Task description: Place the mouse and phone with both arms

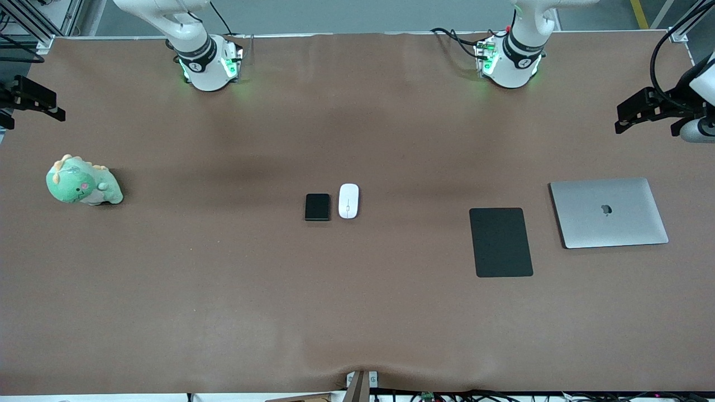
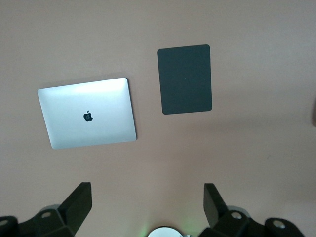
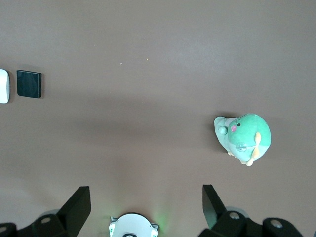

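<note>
- Reading the front view as a clock dial centred on the mouse [image 1: 348,201], the black pad [image 1: 501,242] lies nearest the front camera, between three and four o'clock, flat on the worktop [image 1: 223,290] with nothing on it.
- The closed silver laptop [image 1: 609,212] sits just beside the pad at about three o'clock, toward the left arm's end, with its lid bare.
- The phone [image 1: 317,207] lies at mid-worktop, at nine o'clock of the mouse. The two are just beside each other but apart, with their long sides parallel.
- A green plush toy [image 1: 84,181] sits at nine o'clock, well apart from them, toward the right arm's end.
- The left gripper [image 2: 147,186] hangs over the worktop edge at about two o'clock, its fingers spread wide and holding nothing.
- The right gripper [image 3: 146,186] hangs over the edge at about ten o'clock, also spread wide and empty.
- The step in hand looks like the first reach, with neither item touched yet.
- To do it well, each arm should probably come straight down on its own item and close across the narrow width.
- The gap between phone and mouse is slim, so a finger lowered there could nudge the neighbouring item, and the arms should come in staggered or well aligned.
- The glossy phone lies low and may slip, so it should be gripped squarely.
- No box, tray or bin shows anywhere, and the pad is the only likely receiving surface.
</note>
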`<state>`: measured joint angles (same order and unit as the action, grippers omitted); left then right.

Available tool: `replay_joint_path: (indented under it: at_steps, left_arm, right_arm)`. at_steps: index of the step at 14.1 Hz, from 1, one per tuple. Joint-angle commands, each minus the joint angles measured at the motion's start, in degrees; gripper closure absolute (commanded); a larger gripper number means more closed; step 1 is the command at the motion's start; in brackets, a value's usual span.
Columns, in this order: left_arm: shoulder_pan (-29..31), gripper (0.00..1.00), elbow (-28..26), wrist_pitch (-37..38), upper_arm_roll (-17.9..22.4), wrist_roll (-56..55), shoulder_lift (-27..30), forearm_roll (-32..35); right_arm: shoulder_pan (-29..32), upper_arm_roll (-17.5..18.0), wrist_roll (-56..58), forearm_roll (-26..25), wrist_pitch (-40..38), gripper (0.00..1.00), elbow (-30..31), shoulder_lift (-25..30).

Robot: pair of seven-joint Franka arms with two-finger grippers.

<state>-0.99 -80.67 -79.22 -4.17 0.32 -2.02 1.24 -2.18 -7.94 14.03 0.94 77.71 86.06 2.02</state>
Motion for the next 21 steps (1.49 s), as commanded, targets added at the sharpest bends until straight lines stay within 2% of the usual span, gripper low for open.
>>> replay_joint_path:
  at_steps: [1, 5, 10, 12, 16, 18, 21]
  left_arm:
    - [-0.24, 0.00, -0.55, 0.47, 0.83, 0.47, 0.62, -0.71]
    - [-0.50, 0.00, -0.28, 0.30, 0.66, -0.23, -0.09, -1.41]
    - [-1.81, 0.00, -0.46, -1.45, -1.09, -4.97, -3.94, -4.84]
    - [-4.27, 0.00, -0.37, -3.82, -3.29, -7.16, -7.80, -4.49]
    - [-11.74, 0.00, -0.37, -11.55, -3.56, -15.58, -14.22, -4.40]
    - [-14.03, 0.00, -0.37, -13.32, -3.47, -19.37, -15.64, -4.05]
    - [-14.12, 0.00, -0.37, -13.50, -3.56, -20.27, -15.91, -4.31]
  right_arm:
    - [-0.28, -0.15, 0.56, 0.11, -1.06, 0.00, -2.04, -0.96]
    - [-0.28, -0.15, 0.56, 0.02, -1.15, 0.00, -1.95, -0.96]
    - [-0.19, -0.32, 0.56, 0.11, -1.24, 0.00, -2.04, -1.05]
    - [-0.19, -0.06, 0.56, 0.20, -0.89, 0.00, -1.86, -1.05]
    - [-0.02, -0.06, 0.47, 0.29, -0.98, 0.00, -1.95, -1.14]
    - [-0.36, -0.23, 0.56, 0.11, -1.42, 0.00, -2.12, -1.05]
    - [-0.36, 0.03, 0.47, 0.20, -0.98, 0.00, -1.95, -1.05]
